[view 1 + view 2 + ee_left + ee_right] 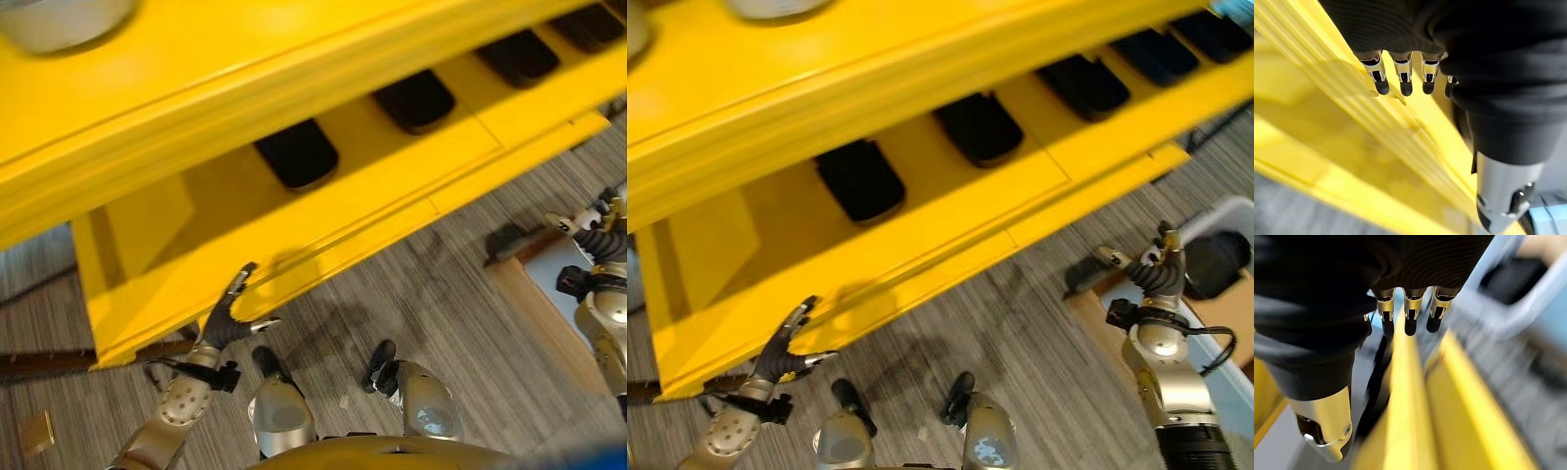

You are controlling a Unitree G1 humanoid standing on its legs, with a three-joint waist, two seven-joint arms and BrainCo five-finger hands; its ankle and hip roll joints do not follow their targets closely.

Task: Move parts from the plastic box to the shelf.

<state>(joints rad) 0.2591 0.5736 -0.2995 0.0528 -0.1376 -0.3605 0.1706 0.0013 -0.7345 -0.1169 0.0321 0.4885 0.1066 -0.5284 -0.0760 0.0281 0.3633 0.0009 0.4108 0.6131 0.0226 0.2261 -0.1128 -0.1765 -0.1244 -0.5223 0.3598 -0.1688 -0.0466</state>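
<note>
A yellow shelf (323, 211) runs across the upper part of both eye views. Several black parts, such as one (296, 154) and another (414, 100), lie in a row on its lower level. My left hand (227, 318) is open and holds nothing, its fingers (1403, 78) just off the shelf's front edge near the left end. At the right, a pale plastic box (1236, 211) holds a black part (1217, 264). My right hand (1156, 272) is beside that box, open and holding nothing; its fingers (1410, 313) are straight.
The box rests on a wooden board (534, 304) on the grey striped floor. A pale round container (59, 20) stands on the shelf's top. A small tan piece (37, 431) and a dark brown bar (44, 364) lie at the lower left.
</note>
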